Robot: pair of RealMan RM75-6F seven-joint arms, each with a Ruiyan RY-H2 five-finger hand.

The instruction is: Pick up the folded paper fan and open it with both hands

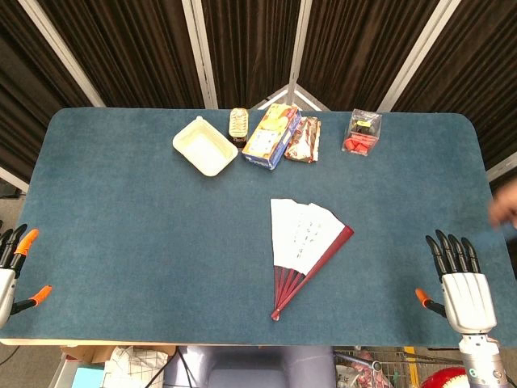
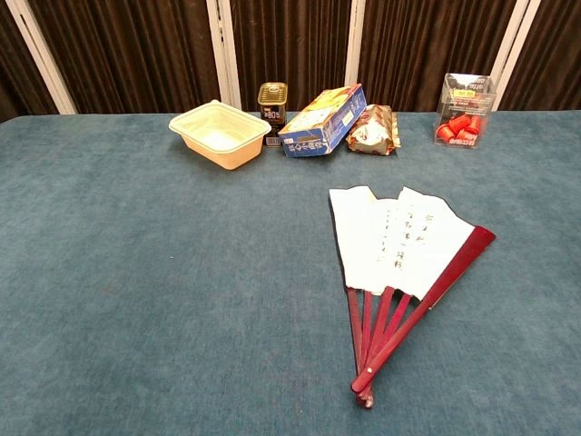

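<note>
On the blue tabletop (image 1: 121, 234), right of center, a paper fan (image 1: 303, 246) lies partly spread, its white leaf with dark vertical script fanned toward the far side and its red ribs gathered at a pivot pointing to the near edge; the chest view shows the same fan (image 2: 399, 259) flat on the cloth, touched by neither hand. At the near right corner, well apart from the fan, the right hand (image 1: 462, 283) hovers palm down with its dark fingers (image 1: 452, 252) held straight and slightly apart, gripping nothing. At the near left edge the left hand (image 1: 10, 271) is only partly in frame, its dark, orange-tipped fingers spread and empty. Along the far side of the tabletop stand a cream plastic tray (image 1: 205, 146), a small dark can (image 1: 238, 124), a blue and yellow box (image 1: 271, 136), a foil snack packet (image 1: 304, 139) just beside the box, and, further right, a clear case of red pieces (image 1: 363, 132). Dark curtains (image 1: 137, 40) hang behind.
</note>
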